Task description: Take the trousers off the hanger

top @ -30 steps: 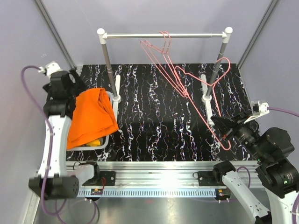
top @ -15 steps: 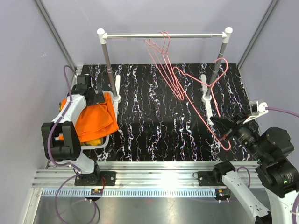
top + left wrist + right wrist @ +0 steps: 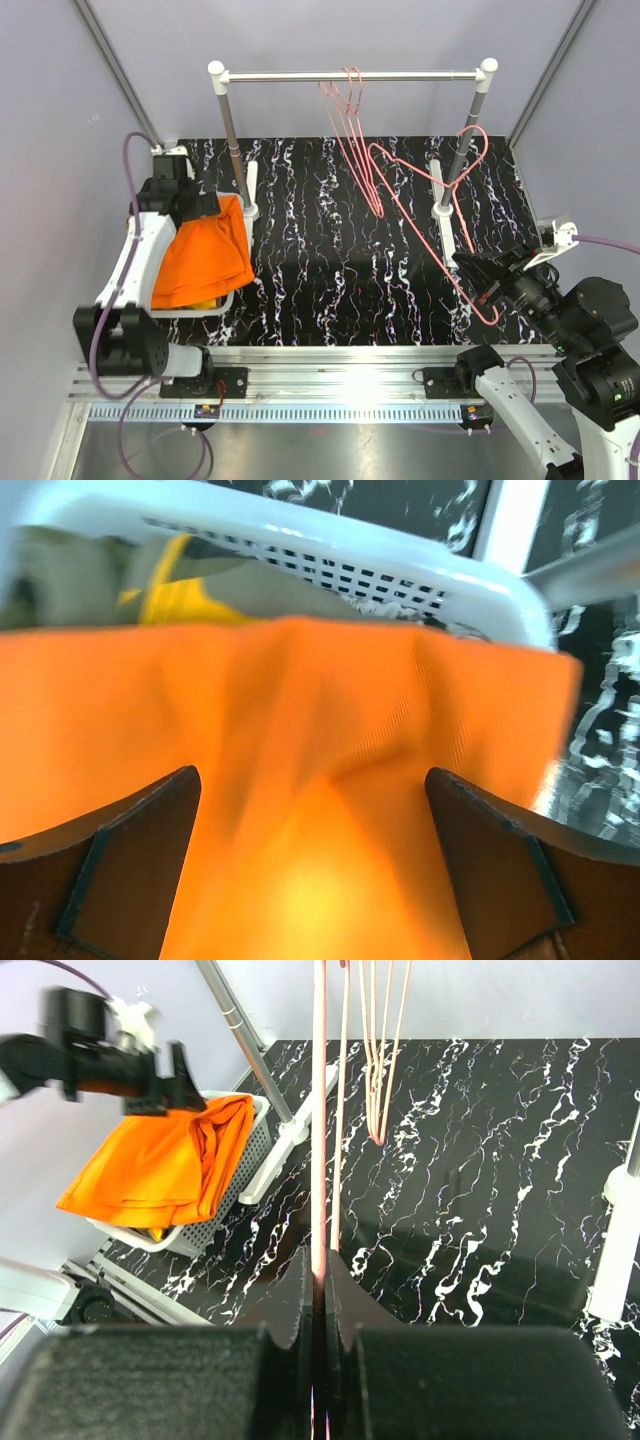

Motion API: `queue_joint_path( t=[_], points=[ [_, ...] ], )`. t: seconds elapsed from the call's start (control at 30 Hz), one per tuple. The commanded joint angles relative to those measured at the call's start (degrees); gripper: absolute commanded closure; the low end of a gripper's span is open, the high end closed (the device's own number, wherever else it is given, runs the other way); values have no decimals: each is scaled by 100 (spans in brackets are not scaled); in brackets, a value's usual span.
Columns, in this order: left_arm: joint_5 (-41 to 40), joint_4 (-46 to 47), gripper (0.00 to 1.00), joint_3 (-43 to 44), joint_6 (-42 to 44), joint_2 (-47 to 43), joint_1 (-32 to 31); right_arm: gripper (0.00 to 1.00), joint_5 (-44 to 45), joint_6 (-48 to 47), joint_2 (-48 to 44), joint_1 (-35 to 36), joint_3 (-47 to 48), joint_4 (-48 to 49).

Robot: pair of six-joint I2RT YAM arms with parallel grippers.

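While the right fingers (image 3: 290, 1310) are clenching the bare hanger (image 3: 320, 1110) to steady it, the left fingers (image 3: 130, 850) are hovering released over the trousers (image 3: 200, 262) draped on the basket (image 3: 400, 570).

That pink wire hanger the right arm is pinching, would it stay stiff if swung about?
Probably light: the pink hanger is only thin wire. Likely springy rather than rigid, since the right gripper pinches it near one end and the long frame reaches far from that grip. Its smooth wire may well pivot in the grip.
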Motion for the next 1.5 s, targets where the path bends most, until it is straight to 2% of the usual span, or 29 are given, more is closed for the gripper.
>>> queue_joint_path(
  t=[0.0,0.1,0.2,0.23,0.33,0.37,0.43,0.47,0.57,0.67,0.8,1.03,1.17,1.3,1.47],
  points=[
    [-457,-700,1,488,-428,-950,-53,100,-98,-120,96,4,181,146],
    [-302,-1104,1,419,-755,-1425,-53,100,-124,-102,105,4,155,189],
    [331,-1159,1,-309,-1456,-2065,-184,100,-177,-15,105,4,102,242],
    [480,-1107,1,-929,-1642,-2250,-237,100,-195,-6,114,4,93,251],
    [701,-729,1,-1855,-2265,-2962,-291,100,-274,30,140,13,84,278],
    [728,-519,1,-2424,-2398,-3129,-299,100,-283,38,149,5,76,295],
    [615,-307,1,-2919,-2661,-3428,-299,100,-309,82,167,4,58,330],
    [100,-324,1,-3200,-2872,-3438,-343,100,-318,100,167,4,41,339],
    [-842,-700,1,-3247,-3435,-3377,-370,100,-370,179,114,4,5,409],
    [-1283,-509,1,-3413,-3568,-3158,-370,100,-353,188,70,4,31,383],
    [-1479,-254,1,-3730,-3586,-2640,-379,100,-283,170,53,5,102,357],
    [-2119,-60,1,-3686,-3647,-2340,-975,100,-230,161,17,13,172,357],
    [-2076,-24,1,-3599,-3603,-2006,-1117,100,-12,126,158,5,234,173],
    [-2198,-691,1,-3108,-3734,-2374,-1117,100,613,22,430,4,514,-179],
    [-2120,-1580,1,-2054,-3586,-3376,-1117,100,930,-67,641,4,656,-163]
  ],
)
